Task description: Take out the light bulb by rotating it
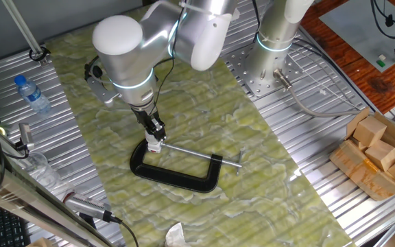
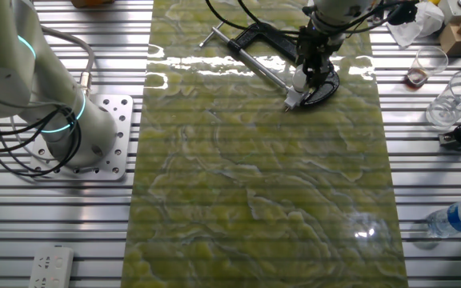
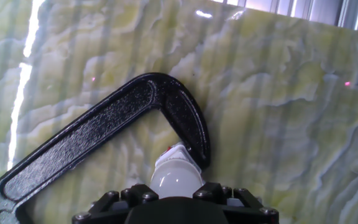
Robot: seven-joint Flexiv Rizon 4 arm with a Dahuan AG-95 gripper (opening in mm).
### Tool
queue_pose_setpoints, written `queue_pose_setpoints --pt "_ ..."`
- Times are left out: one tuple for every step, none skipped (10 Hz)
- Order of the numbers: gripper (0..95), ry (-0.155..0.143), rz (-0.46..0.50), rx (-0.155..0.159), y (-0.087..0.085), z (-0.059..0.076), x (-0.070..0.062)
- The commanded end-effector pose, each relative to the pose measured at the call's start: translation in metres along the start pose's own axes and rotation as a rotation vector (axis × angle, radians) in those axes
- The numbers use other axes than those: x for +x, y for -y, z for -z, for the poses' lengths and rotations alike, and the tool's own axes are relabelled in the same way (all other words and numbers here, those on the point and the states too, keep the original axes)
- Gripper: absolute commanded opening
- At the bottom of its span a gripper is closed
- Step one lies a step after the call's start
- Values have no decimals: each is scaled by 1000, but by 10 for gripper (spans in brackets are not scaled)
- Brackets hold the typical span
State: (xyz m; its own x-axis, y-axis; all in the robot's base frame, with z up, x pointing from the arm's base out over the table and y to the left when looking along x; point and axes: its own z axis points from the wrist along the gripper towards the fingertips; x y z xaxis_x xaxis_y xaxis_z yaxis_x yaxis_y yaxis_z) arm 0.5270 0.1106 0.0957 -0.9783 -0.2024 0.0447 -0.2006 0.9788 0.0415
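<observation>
The small frosted-white light bulb (image 3: pixel 176 174) stands with its white base by the inner corner of the black C-clamp (image 3: pixel 98 130). My gripper (image 3: pixel 176 190) is shut on the light bulb's dome from above. In one fixed view the gripper (image 1: pixel 154 137) is at the clamp's (image 1: pixel 177 175) left end with the bulb (image 1: pixel 154 144) below the fingers. In the other fixed view the gripper (image 2: pixel 306 72) holds the bulb (image 2: pixel 298 82) over the clamp (image 2: pixel 318 90).
The clamp's steel screw (image 1: pixel 201 154) runs right across the green mat (image 1: pixel 204 123). A clear blue-capped bottle (image 1: pixel 31 92) lies at the left. Wooden blocks in a box (image 1: pixel 379 154) sit at the right. A glass (image 2: pixel 445 100) and bottle (image 2: pixel 458 218) lie off the mat.
</observation>
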Motion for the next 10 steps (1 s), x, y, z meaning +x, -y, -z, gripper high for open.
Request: queue_pose_setpoints --pt "570 0 1 4 1 -1 0" --pt "570 2 2 8 1 -3 0" --pt "570 5 0 8 1 -5 0" --pt "570 6 -8 6 2 -7 0" --pt "570 6 -15 6 2 -8 -1" --pt "570 6 -20 4 2 -10 -1" --pt "570 7 -20 5 2 -10 -1" --pt "570 7 -19 5 2 -11 -1" --pt "570 7 -20 5 2 -12 -2" --pt "570 7 -21 5 2 -13 -3"
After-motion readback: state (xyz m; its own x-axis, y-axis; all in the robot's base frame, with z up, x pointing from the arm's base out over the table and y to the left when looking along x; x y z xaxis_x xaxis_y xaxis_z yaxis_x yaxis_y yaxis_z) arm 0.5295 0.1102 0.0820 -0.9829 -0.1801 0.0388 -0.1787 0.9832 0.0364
